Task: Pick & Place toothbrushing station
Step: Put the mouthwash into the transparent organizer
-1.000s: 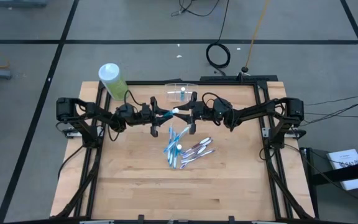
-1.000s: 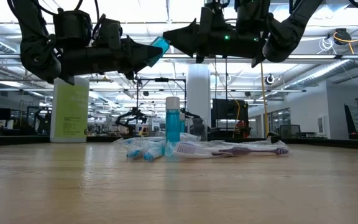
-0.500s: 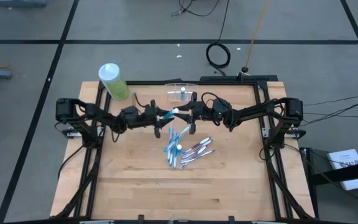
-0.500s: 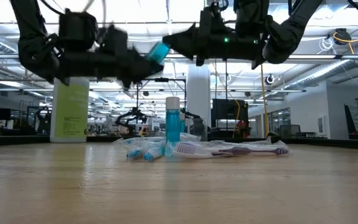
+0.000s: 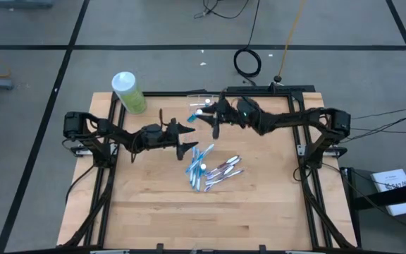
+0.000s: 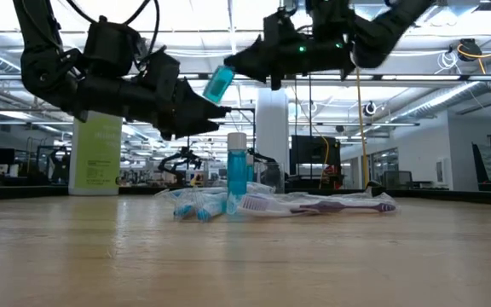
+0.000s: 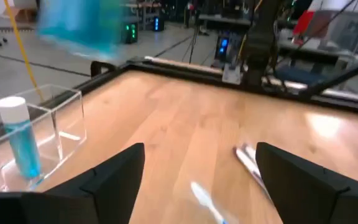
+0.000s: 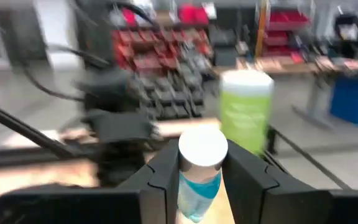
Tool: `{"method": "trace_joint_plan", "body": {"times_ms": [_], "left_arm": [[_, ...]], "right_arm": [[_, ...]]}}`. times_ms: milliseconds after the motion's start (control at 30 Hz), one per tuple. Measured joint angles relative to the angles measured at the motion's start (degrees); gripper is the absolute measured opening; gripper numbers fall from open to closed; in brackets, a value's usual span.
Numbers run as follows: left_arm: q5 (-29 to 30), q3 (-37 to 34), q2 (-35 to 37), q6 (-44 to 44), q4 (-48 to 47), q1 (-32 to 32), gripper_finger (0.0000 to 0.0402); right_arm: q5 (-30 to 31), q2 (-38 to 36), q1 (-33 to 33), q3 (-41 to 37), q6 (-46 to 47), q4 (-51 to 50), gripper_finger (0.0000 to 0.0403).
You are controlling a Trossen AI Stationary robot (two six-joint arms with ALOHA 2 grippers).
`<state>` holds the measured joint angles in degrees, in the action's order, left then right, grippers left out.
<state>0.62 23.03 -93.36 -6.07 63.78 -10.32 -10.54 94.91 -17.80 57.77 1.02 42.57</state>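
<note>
My right gripper (image 5: 207,116) is shut on a small blue tube with a white cap (image 8: 202,149), held high above the table near the clear plastic cup (image 5: 204,103) at the far edge. Another blue tube (image 7: 18,144) stands upright inside that cup. Blue, white and purple toothbrushes (image 5: 207,168) lie in a pile on the table's middle. My left gripper (image 5: 189,137) hovers open beside and below the held tube (image 6: 218,83), above the pile, with nothing between its fingers. My right gripper pinches the tube's upper end, just under the white cap (image 8: 199,175), between its two fingers. The fingers (image 6: 239,61) come about level from the table's right side. The tube is lifted clear and tilted, cap uppermost, with its blue body (image 6: 216,85) hanging below the fingertips.
A light-green bottle with a white cap (image 5: 128,92) stands at the table's far left corner. The black frame rail (image 7: 185,65) runs along the table's edges. Bare wood lies toward the near edge (image 5: 203,219).
My left gripper has opened and let go of the tube, then sunk a little and tipped downward. My right gripper, keeping hold of the tube, has carried it toward the far edge and the clear cup.
</note>
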Motion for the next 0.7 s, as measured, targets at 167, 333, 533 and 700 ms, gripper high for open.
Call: {"method": "trace_joint_plan", "body": {"times_ms": [167, 333, 533, 700], "left_arm": [[3.5, 0.0, 0.0, 1.5, -3.1, -0.1, 0.0322], [8.2, 0.0, 0.0, 1.8, -6.8, -0.1, 0.0311], [9.7, 0.0, 0.0, 2.2, -9.2, -0.1, 0.0303], [10.1, 0.0, 0.0, 3.0, -9.3, -0.1, 0.0307]], "right_arm": [[0.0, -0.2, -4.8, 8.5, -5.1, -19.5, 0.0090], [1.5, 0.7, -9.8, 10.4, -6.9, -21.8, 0.0091], [1.3, 1.6, -15.9, 10.5, -7.6, -22.5, 0.0091], [-1.7, 1.5, -19.0, 11.0, -6.8, -22.7, 0.0091]]}}
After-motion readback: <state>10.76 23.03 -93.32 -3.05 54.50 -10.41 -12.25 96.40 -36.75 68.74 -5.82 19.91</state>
